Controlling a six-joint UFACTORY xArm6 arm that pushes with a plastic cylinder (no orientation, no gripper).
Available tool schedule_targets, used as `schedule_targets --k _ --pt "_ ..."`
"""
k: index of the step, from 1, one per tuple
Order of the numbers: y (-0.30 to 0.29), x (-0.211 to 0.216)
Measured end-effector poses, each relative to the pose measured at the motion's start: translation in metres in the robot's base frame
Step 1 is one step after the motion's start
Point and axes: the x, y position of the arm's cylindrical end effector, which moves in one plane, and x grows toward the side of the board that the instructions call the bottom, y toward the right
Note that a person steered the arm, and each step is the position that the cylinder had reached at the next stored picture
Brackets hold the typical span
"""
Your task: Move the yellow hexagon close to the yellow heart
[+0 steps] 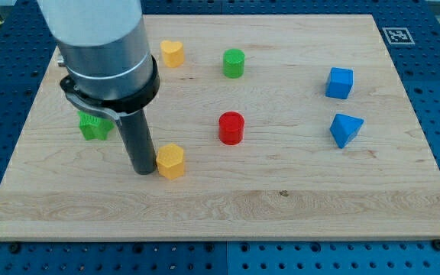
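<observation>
hexagon [170, 160]: yellow
heart [173, 53]: yellow
cylinders: one green [234, 63], one red [231, 127]
cube [340, 82] and wedge [346, 129]: blue
block [94, 126] behind my rod: green
my tip [143, 171]: dark
desk [296, 198]: pale wood grain

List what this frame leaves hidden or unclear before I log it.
- Green block, camera view: partly behind the arm's grey body, shape unclear.
- My tip: contact with the yellow hexagon on its right cannot be confirmed.
- Arm: cut off by the view's top.
- Yellow heart: fully visible.
</observation>
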Motion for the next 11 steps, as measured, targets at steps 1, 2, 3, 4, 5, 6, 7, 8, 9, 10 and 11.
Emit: schedule_targets --k 1,2,3,4,5,6,7,8,9,10,11 --pt "0.007 0.003" --pt "0.024 0.009" --pt "0.040 0.019" --pt "0.045 0.051" --pt "0.054 0.033" --pt "0.045 -0.038" --pt "0.041 -0.086" --pt "0.037 -0.060" --pt "0.037 -0.023" --pt "0.046 -0.008" --pt "0.086 -0.032"
